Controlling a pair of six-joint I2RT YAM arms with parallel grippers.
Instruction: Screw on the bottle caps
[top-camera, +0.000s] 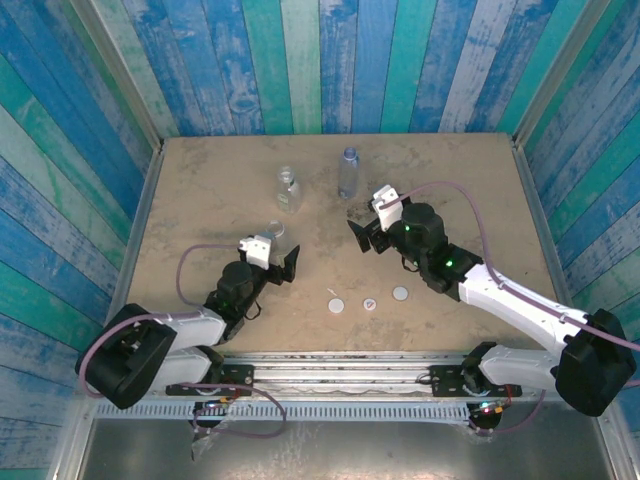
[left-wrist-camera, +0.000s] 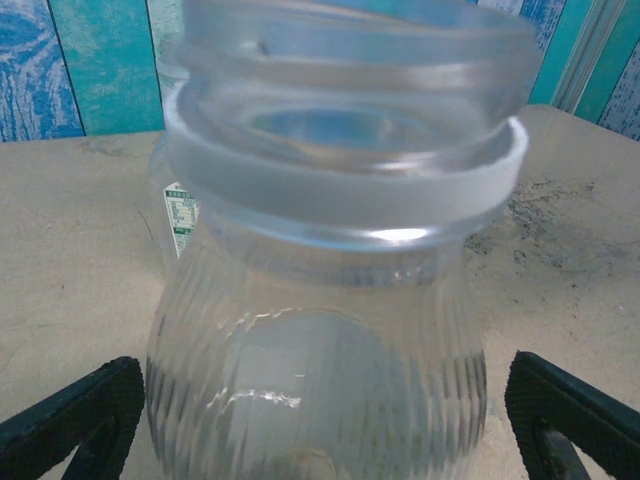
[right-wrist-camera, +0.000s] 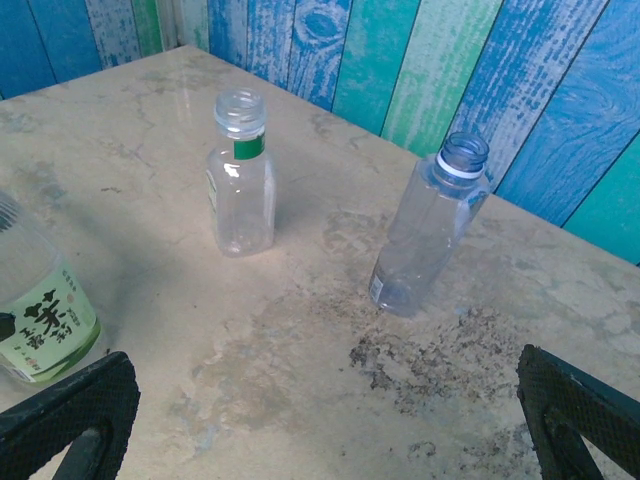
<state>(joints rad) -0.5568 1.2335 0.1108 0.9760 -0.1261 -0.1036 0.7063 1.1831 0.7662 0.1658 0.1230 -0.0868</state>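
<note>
Bottle caps (top-camera: 370, 302): three flat discs lying right of the wide-mouthed bottle (left-wrist-camera: 320, 330), nearer the arm bases. Judged light, thin and slick, so pinch across the rim. Left gripper (left-wrist-camera: 325, 400) straddles that bottle, fingers released. Right gripper (right-wrist-camera: 328, 415) is farther right, also spread.

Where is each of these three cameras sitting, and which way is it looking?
Top external: above and behind the arms, looking down on the tan table; left arm, right arm show.
Left wrist: on the left arm, facing a ribbed clear plastic bottle close up; black left fingers at the lower corners.
Right wrist: high over the table, facing the blue-tinted clear plastic bottle; black right fingers likewise.
Shared: that blue-tinted bottle also shows from above.
</note>
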